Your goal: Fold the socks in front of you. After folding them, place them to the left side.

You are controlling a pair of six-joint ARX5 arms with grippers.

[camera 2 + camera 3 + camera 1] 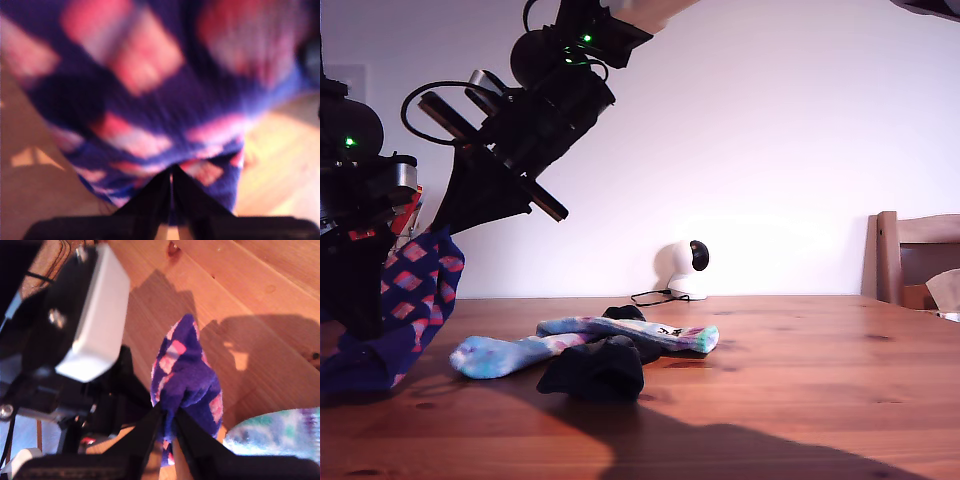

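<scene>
Both pincers are clenched on the same navy-purple sock (420, 290), at the far left of the exterior frame. My first gripper (172, 175) has its jaws pinched together on the fabric, which fills most of that blurred wrist picture. My second gripper (170, 415) is also clamped on it; a bunched peak of the sock rises past the jaws, and the other arm's white-cased camera block (95, 315) sits close beside it.

In the exterior view you see the sock hanging from the arms in the upper left, its lower end draped onto the table (800, 400) near the lower left corner. I can't tell from that view which arm is which.

The tie-dye sock (580, 340) lies flat across lower centre, its mint toe end pointing toward the exterior view's left, near the purple sock but apart from it. The black sock (595, 370) is bunched in front of it, touching it. Another dark piece (623, 313) shows just behind.

Open room: the whole right third of the tabletop in the exterior view is bare wood, as is the front strip. At the back edge stands a small white camera (685, 268) with a cable (650, 297). A chair (915, 260) is at the right edge.
</scene>
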